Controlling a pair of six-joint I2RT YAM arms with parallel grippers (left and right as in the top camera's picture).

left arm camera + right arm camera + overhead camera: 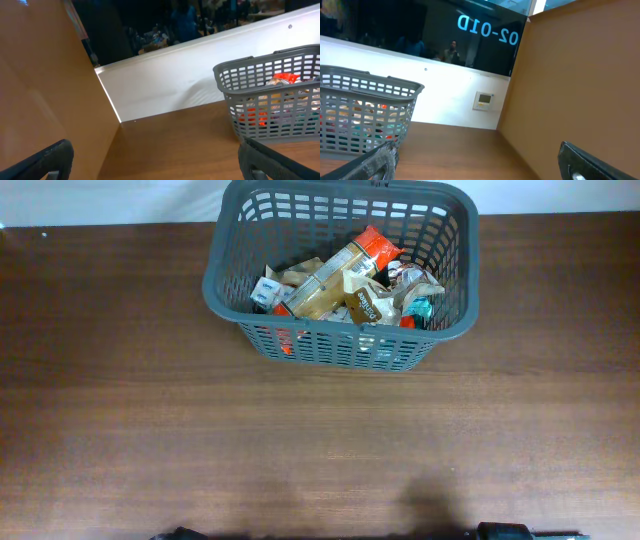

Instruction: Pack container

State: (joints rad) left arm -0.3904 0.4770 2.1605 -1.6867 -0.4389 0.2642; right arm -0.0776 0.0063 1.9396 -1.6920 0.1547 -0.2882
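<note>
Set at the far middle of the wooden table (300,440), close to its back edge: the container (340,348), dark grey, lattice-sided, upright. Heaped inside with food packets (300,280) (all within the walls), and across the top of the heap, lying diagonally, a long tan packet (335,275) with an orange-red end pointing to the far right corner.

Outward from there, toward the near edge: bare brown wood, then only dark slivers of the two arms at the very bottom of the overhead view. Well apart from the container, both of them.

From the left wrist: container (270,85) at the right of the view, ahead of the left gripper (160,167) and off to its right, not touching. Spread wide, that gripper, one of its black fingers (47,160) low in each bottom corner and only table between them.

From the right wrist: container (355,115) at the left of the view, ahead of the right gripper (480,167) and off to its left, likewise clear of it. Also spread wide, fingers (592,160) far apart, gripping nothing.

Beyond the table: a white wall (165,85), a small white wall box (483,100) on it, and dark glass above.
</note>
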